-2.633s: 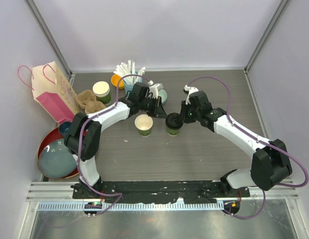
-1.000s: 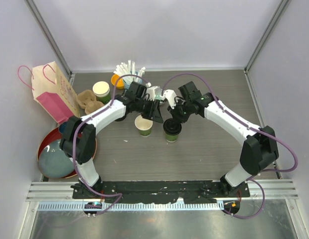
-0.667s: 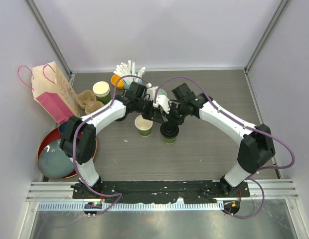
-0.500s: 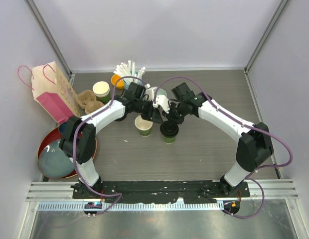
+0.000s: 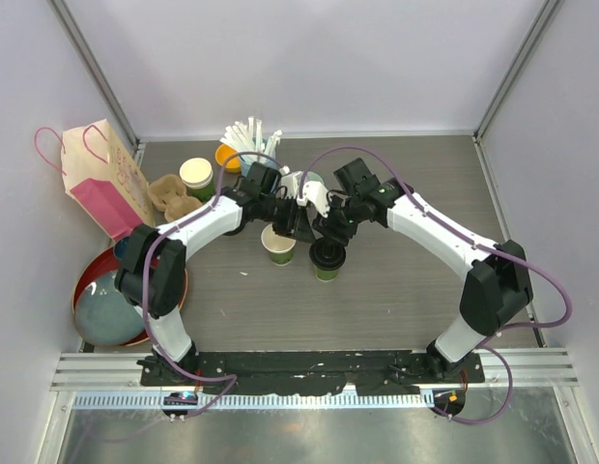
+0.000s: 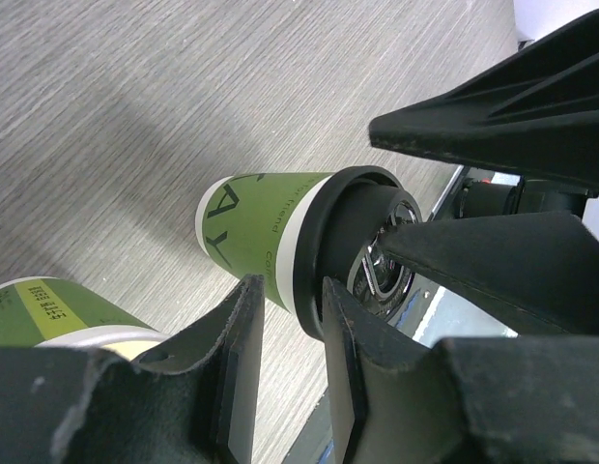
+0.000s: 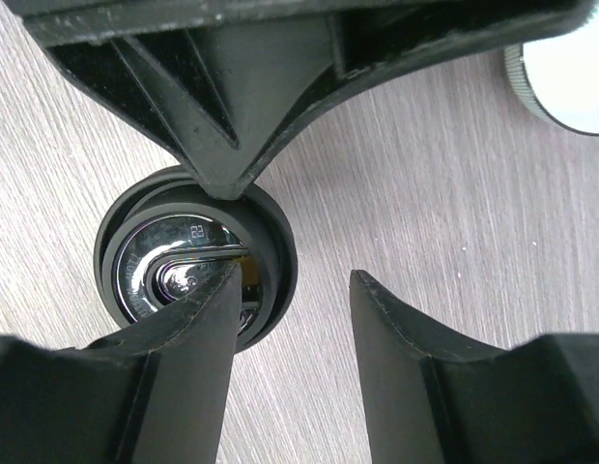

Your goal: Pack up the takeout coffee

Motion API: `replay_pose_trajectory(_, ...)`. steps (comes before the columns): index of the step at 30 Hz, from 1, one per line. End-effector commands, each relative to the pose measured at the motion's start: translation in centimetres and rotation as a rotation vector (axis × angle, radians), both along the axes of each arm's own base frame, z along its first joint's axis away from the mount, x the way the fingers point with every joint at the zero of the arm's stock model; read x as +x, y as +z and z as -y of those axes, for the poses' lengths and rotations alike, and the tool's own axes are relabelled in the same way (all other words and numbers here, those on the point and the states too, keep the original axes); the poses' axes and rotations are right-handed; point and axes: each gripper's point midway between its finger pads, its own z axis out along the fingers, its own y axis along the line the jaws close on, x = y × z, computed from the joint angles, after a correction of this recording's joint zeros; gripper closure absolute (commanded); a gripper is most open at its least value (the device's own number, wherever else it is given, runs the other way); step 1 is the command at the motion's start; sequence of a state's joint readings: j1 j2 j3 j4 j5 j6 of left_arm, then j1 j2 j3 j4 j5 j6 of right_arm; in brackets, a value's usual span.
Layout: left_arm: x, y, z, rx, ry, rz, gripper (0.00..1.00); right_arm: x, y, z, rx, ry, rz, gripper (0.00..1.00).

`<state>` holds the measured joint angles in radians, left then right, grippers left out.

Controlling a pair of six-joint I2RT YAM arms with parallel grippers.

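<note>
A dark-green paper cup with a black lid [image 5: 326, 259] stands mid-table. A second green cup [image 5: 278, 244] stands open just to its left, cream inside, with no lid on it. My left gripper [image 5: 301, 227] reaches in low from the back left. In the left wrist view [image 6: 290, 285] its jaws stand a narrow gap apart at the lid's rim [image 6: 314, 246], with part of the cup and lid showing between the pads. My right gripper [image 7: 295, 275] is open above the cup, one finger [image 7: 174, 367] lying over the lid's top [image 7: 155, 261], the other off to the side.
A pink paper bag [image 5: 106, 179] and a cardboard cup carrier [image 5: 174, 196] stand at the back left, with a third green cup [image 5: 196, 176], an orange cup [image 5: 225, 155] and a blue cup of white straws [image 5: 251, 140]. A red plate [image 5: 87, 275] with a pale green bowl lies near left.
The right gripper swung left over the lidded cup, and the cup shifted a little nearer and to the left. The left gripper edged toward the lid. The open cup stayed put.
</note>
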<state>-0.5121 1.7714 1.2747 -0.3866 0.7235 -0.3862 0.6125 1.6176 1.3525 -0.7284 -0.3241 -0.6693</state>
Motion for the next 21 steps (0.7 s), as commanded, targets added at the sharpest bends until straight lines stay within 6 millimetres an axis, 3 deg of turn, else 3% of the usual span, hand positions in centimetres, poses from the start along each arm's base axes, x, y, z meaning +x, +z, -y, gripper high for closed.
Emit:
replay_pose_trajectory(1,-0.2,2.5,0.4,-0.064,-0.015,0.049,0.67,1.4,6.0,-0.6,0.095,-0.048,0.138,0.45)
replay_pose_trajectory(8,-0.2,3.3,0.1,-0.065,-0.013,0.076,0.68,2.0,8.8,0.5,0.133,-0.156,0.209,0.42)
replay_pose_trajectory(12,-0.4,3.3,-0.4,-0.052,-0.003,0.086,0.69,2.8,10.1,1.4,0.232,-0.467,0.151,0.41)
replay_pose_trajectory(13,-0.5,3.2,-0.5,-0.049,0.000,0.084,0.69,2.8,9.9,1.8,0.283,-0.626,0.087,0.41)
replay_pose_trajectory(16,-0.5,3.3,-0.6,-0.050,0.002,0.086,0.69,1.8,8.1,3.1,0.308,-0.819,-0.001,0.43)
replay_pose_trajectory(17,-0.5,3.2,-0.5,-0.049,0.000,0.084,0.69,0.8,6.5,3.3,0.318,-0.885,-0.066,0.43)
replay_pose_trajectory(19,-0.5,2.6,-0.6,-0.042,0.003,0.074,0.70,0.3,6.5,3.3,0.380,-0.920,-0.087,0.43)
replay_pose_trajectory(20,-0.6,2.6,-0.5,-0.044,0.003,0.069,0.70,-0.4,5.1,3.4,0.382,-0.955,-0.127,0.44)
replay_pose_trajectory(21,-0.7,2.3,-0.6,-0.043,0.006,0.059,0.70,-0.6,5.4,3.4,0.414,-0.958,-0.123,0.44)
